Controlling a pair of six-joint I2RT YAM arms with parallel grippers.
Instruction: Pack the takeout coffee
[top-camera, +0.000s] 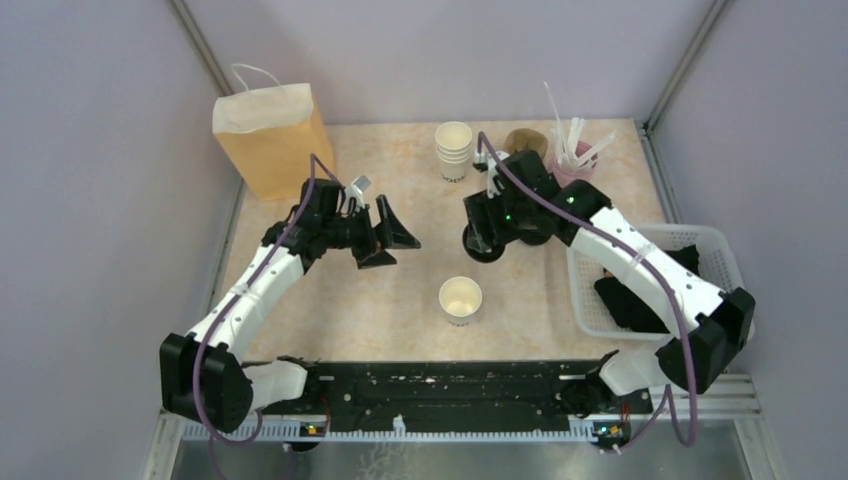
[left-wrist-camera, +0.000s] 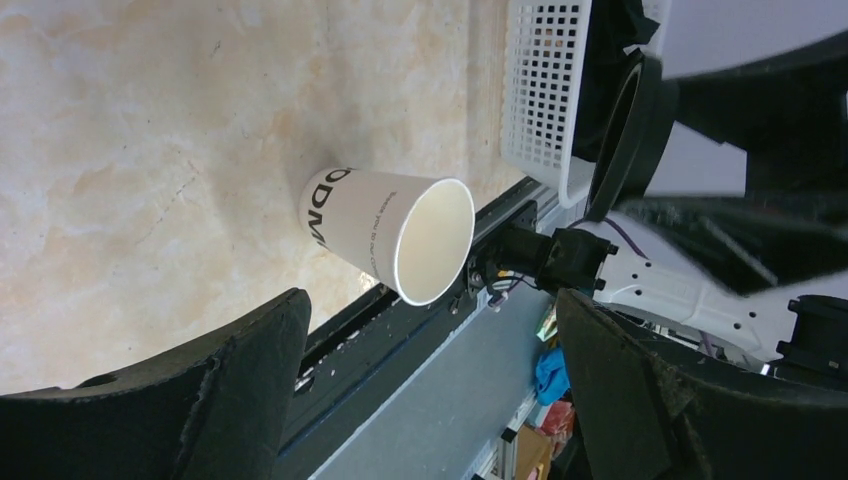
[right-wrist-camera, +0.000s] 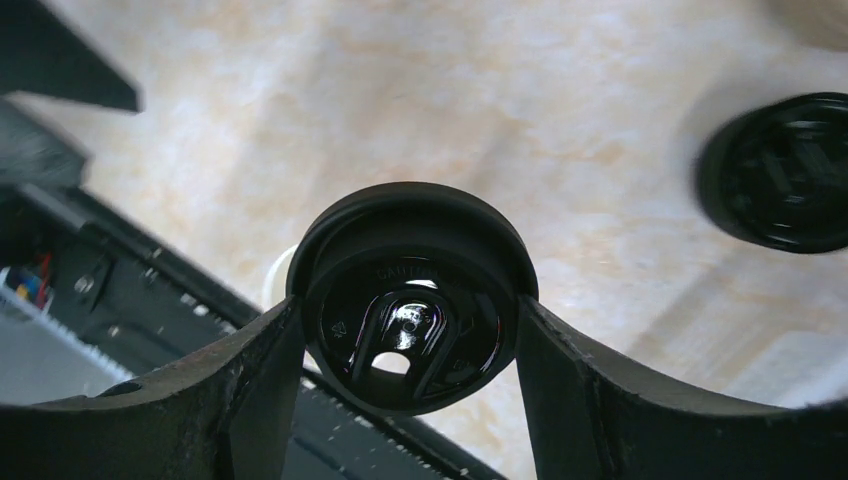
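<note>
A single white paper cup (top-camera: 460, 298) stands upright and lidless at the table's middle front; it also shows in the left wrist view (left-wrist-camera: 390, 235). No cup with a lid on is in view. My right gripper (top-camera: 487, 232) is shut on a round black lid (right-wrist-camera: 410, 295), held by its edges above the table, behind and right of the cup. The lid also shows edge-on in the left wrist view (left-wrist-camera: 620, 140). My left gripper (top-camera: 385, 240) is open and empty, above the table behind and left of the cup, its fingers (left-wrist-camera: 240, 390) wide apart.
A brown paper bag (top-camera: 270, 140) stands at the back left. A stack of lidless white cups (top-camera: 453, 150) and a pink holder of stirrers (top-camera: 575, 155) stand at the back. A white basket (top-camera: 705, 232) sits at the right. More black lids (right-wrist-camera: 790, 170) lie near my right gripper.
</note>
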